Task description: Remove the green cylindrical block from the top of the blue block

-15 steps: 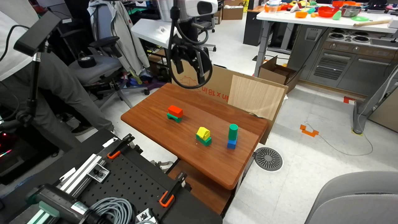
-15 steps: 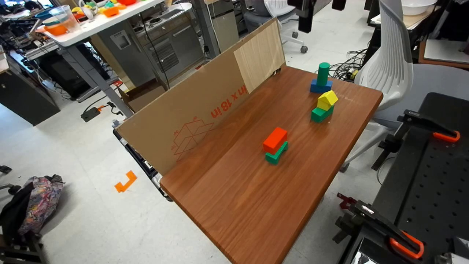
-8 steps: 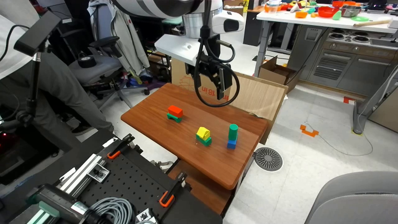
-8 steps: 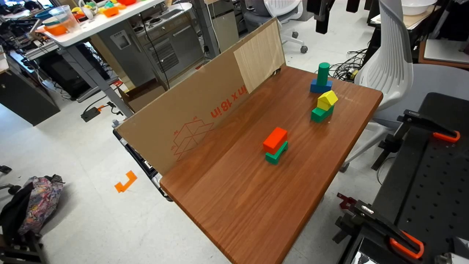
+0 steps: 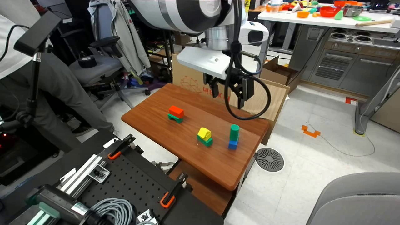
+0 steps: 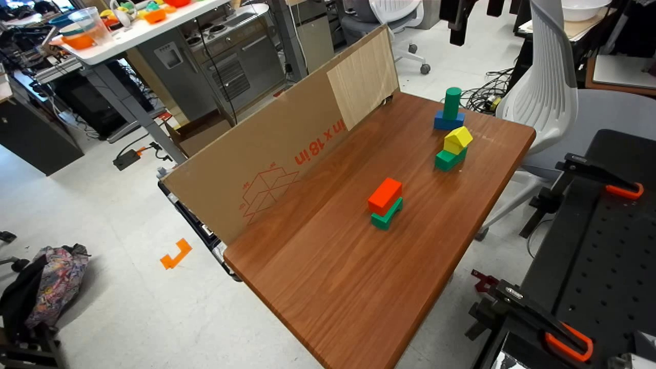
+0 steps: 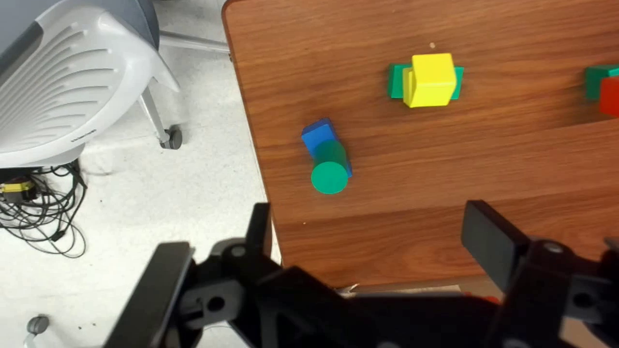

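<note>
The cylinder (image 6: 452, 104) stood upright on the blue block (image 6: 449, 121), near one end of the table (image 6: 328, 287). It was an even, slightly bluish green, taller than wide and straight-sided, with a flat round top. In an exterior view the blue block reached past it on both sides, so that the cylinder rose from about the middle. In an exterior view the cylinder (image 5: 234, 132) and the blue block (image 5: 233, 144) looked about equally wide, the latter showing its short end. In the wrist view, seen from above, the top of the cylinder (image 7: 329, 167) made a smooth, clear disc; the side beneath was darker and shaded, and the blue block (image 7: 319, 133) could be seen well at one end and as a sliver at the other.

The gripper (image 5: 227, 97) hung above table height with its jaws spread wide, higher than the cylinder and apart from it. In the wrist view the table showed between the jaws, and the cylinder appeared nearer the jaw on the left of that view.

Near the cylinder a peaked yellow block (image 6: 457, 140) sat on a green block (image 6: 446, 161), and well apart from both a red block (image 6: 385, 196) rested on a green arch (image 6: 380, 222). Cardboard (image 6: 277, 138) ran along a long edge of the table, with a pale board (image 6: 365, 77) against it.
</note>
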Motion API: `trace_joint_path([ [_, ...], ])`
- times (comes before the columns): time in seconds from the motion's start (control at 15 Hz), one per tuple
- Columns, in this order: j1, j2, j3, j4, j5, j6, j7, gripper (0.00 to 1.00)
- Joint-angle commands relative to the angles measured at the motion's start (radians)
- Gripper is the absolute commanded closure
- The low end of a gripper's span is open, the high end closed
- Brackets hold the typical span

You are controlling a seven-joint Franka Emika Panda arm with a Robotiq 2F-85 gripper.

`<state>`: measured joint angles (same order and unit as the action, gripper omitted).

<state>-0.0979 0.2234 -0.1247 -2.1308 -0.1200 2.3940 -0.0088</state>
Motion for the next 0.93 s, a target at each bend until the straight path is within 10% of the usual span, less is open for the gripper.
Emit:
trace_joint_path([
  [0.0, -0.018, 0.095, -0.015, 0.071, -0.044, 0.054, -0.043, 0.0],
  [0.87, -0.097, 0.312, 0.034, 0.166, -0.011, 0.1, -0.344, 0.0],
])
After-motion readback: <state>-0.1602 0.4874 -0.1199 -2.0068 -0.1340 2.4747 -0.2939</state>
